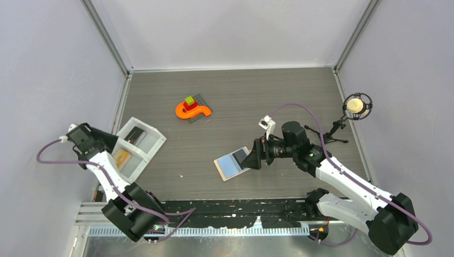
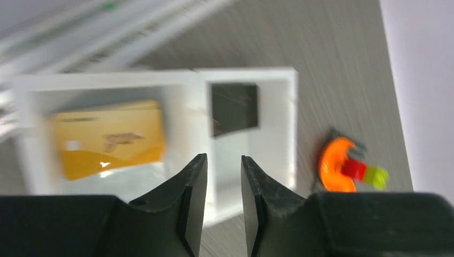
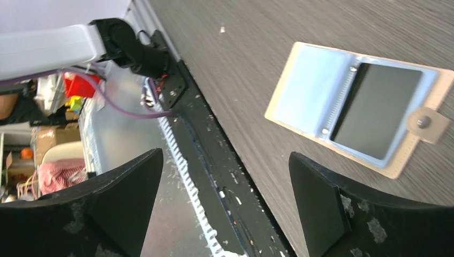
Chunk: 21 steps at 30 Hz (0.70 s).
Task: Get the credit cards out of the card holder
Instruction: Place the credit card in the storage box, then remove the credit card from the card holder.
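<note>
The card holder [image 1: 232, 165] lies open on the table, pale blue inner faces up, and also shows in the right wrist view [image 3: 313, 88]. A dark card [image 3: 377, 110] sits in its right pocket, beside the snap tab [image 3: 425, 123]. My right gripper [image 1: 254, 156] hovers at the holder's right edge, wide open and empty [image 3: 225, 160]. An orange-yellow card [image 2: 110, 136] and a black card [image 2: 234, 107] lie in separate compartments of the white tray [image 1: 152, 143]. My left gripper [image 2: 224, 160] is above the tray, its jaws a narrow gap apart and empty.
An orange S-shaped toy [image 1: 193, 110] with red and green blocks lies at the table's middle back. A round microphone on a small stand [image 1: 357, 105] stands at the right wall. The tray [image 2: 243, 72] sits at the table's left edge. Black rails run along the near edge [image 1: 235, 211].
</note>
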Motion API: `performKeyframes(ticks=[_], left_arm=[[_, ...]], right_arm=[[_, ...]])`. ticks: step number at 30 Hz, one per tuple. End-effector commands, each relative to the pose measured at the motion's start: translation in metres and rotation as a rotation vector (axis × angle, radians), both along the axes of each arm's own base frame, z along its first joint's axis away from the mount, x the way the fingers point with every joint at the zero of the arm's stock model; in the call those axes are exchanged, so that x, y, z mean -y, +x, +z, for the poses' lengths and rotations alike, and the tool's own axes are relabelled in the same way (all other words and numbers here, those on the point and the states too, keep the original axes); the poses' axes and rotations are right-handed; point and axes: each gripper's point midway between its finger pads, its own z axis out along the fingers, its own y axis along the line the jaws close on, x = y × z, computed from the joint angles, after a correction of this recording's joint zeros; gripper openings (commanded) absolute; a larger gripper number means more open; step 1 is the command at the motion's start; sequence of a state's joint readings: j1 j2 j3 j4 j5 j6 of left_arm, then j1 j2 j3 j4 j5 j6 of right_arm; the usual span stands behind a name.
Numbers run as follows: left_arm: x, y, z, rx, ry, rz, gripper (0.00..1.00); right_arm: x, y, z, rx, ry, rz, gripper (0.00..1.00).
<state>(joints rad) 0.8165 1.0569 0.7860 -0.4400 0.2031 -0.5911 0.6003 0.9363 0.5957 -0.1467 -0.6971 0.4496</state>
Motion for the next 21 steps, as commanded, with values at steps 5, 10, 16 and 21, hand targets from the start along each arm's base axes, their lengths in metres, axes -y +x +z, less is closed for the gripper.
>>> performKeyframes(ticks=[5,10,16,21], left_arm=[[0.128,0.046,0.044,0.145,-0.054,-0.588,0.33],[0.203,0.033,0.048,0.223,-0.088,-0.778,0.33],[0.280,0.000,0.039,0.243,-0.072,-0.988,0.32],[0.322,-0.021,0.020,0.227,-0.149,-1.099,0.31]], right_arm=[[0.015,0.037,-0.019,0.001,-0.181,-0.184,1.00],[0.016,0.044,-0.034,-0.028,-0.216,-0.204,0.87],[0.007,0.047,-0.045,-0.039,-0.212,-0.207,0.65],[0.002,0.054,-0.063,-0.036,-0.274,-0.223,0.55]])
